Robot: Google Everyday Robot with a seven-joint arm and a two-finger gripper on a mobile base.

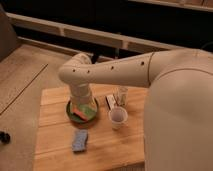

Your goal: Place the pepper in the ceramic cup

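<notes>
gripper (81, 102) low over the bowl (69, 111), jaws spread, holding nothing; pepper (77, 111) lies in the bowl, left of the cup (118, 117), looks light, firm, maybe slick-skinned, so pinch across its middle.

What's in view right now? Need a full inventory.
pepper: one, orange-red, lying in the green bowl
green bowl: one, green, left-centre of the table
ceramic cup: one, white, upright, right of the bowl
clear container: one, see-through, behind the cup
small object: one, dark and white, between bowl and container; cannot tell what it is
sponge: one, blue-grey, in front of the bowl
table: one, light wood
arm: one, cream, reaching in from the right
gripper: one, cream, down over the bowl
</notes>
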